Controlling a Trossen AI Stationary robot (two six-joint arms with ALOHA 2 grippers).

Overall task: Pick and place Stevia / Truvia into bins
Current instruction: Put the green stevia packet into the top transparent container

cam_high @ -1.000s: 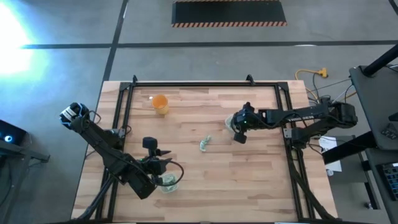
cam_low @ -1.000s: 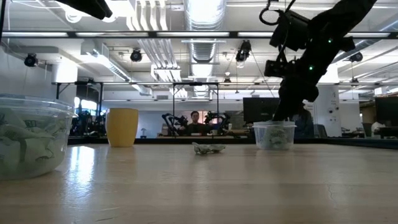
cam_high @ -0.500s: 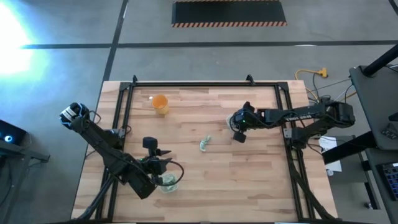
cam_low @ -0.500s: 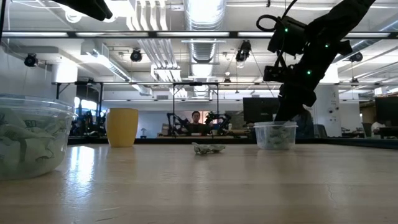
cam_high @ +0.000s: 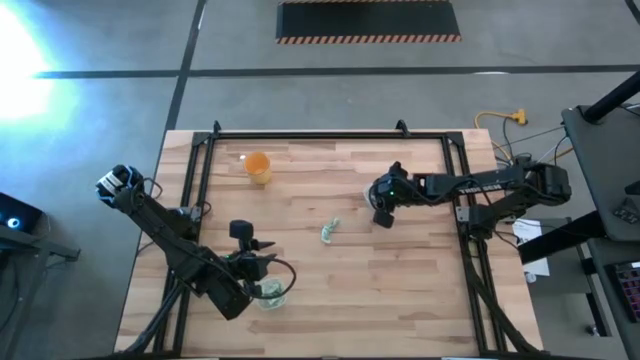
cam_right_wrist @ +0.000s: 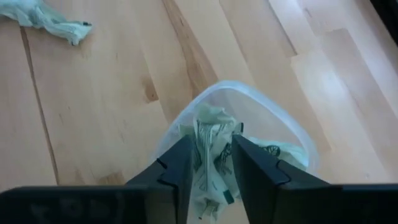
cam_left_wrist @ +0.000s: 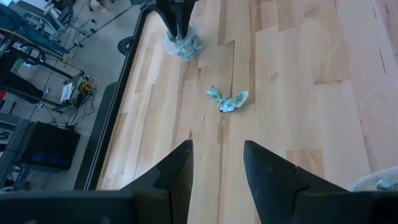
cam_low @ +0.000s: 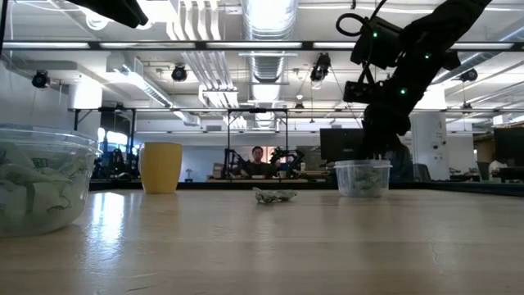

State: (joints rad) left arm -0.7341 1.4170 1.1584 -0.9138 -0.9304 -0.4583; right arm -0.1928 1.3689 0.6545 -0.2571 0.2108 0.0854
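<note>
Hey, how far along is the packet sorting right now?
Done: both clear cups, one by the left arm and one under the right arm, already hold sachets. In hand: the right hand is directly over its cup, fingers apart, a sachet between them. Left: a small crumpled clump of sachets mid-table. The left hand waits open.

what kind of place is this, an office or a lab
Probably a robotics lab in an open-plan workspace: a wooden worktable with two arms mounted at it, exposed ceiling ducts and strip lights, and a person at distant desks with monitors.
</note>
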